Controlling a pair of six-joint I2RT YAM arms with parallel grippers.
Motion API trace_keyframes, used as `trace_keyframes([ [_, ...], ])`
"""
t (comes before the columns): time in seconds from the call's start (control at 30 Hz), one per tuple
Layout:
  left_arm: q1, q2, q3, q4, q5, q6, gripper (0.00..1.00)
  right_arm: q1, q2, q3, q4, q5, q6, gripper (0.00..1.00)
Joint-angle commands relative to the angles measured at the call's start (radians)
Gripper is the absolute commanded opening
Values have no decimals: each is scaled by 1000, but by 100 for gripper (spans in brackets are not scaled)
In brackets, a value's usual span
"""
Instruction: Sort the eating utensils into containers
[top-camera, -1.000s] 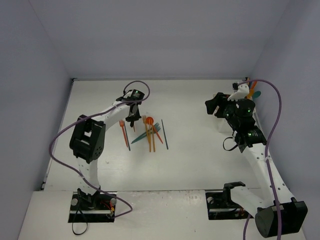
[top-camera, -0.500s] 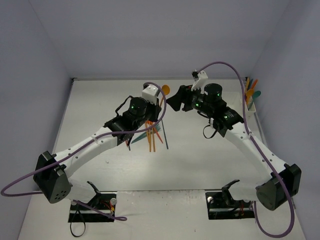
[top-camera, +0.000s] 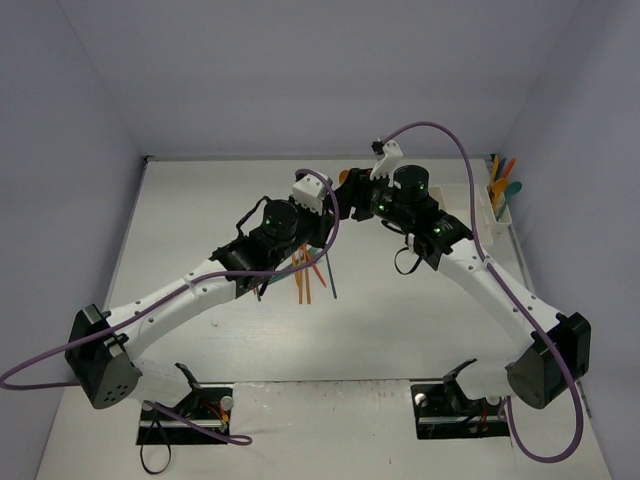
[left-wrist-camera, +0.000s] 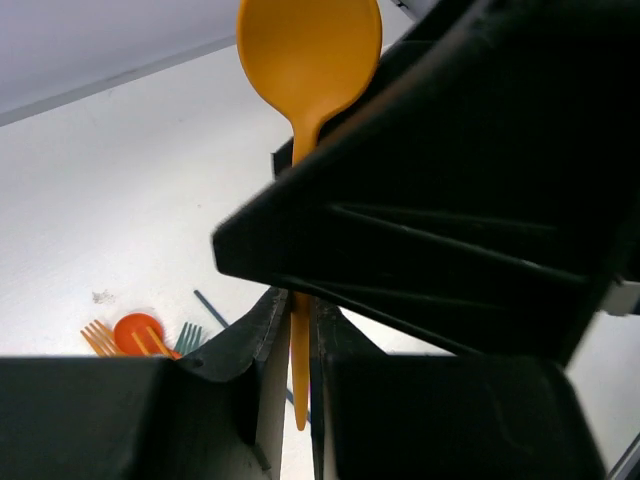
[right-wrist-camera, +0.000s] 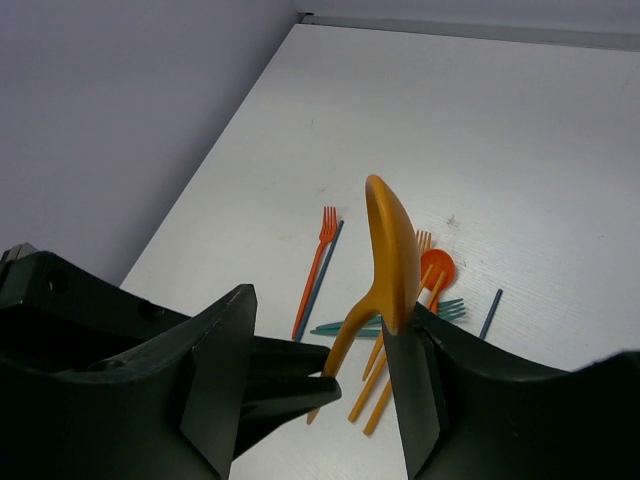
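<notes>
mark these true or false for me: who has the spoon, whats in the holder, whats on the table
1. The left gripper is shut on the orange spoon, at its handle. True.
2. The right gripper is shut on the spoon. False: it is open, with a finger on each side of the spoon.
3. The white holder is empty. False: upright utensils stand in it.
4. Loose utensils lie on the table. True.

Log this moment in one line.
handover, likely | left gripper jaws shut on spoon handle | right gripper jaws open around it | utensils on table | holder far right
</notes>
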Motion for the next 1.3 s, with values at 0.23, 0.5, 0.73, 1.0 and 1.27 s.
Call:
trace_keyframes([
  [0.23, -13, -37, 27, 106, -10, -12, 0, 10, -23, -4, 105, 69, 0, 5],
  [0.5, -13, -44, 2, 104, -35, -39, 45, -34, -87, -41, 82, 146, -50, 0],
  [0.73, 11, -102, -85, 41, -154, -119, 79, -333, -172, 15, -79, 195, -188, 0],
  [1.0, 118, -159, -174, -176, -189, -286, 86, -536, -74, 140, -149, 479, -310, 0],
  [1.27, 159, -272, -264, -299, -235, -302, 86, -756, 105, 219, -96, 449, -257, 0],
])
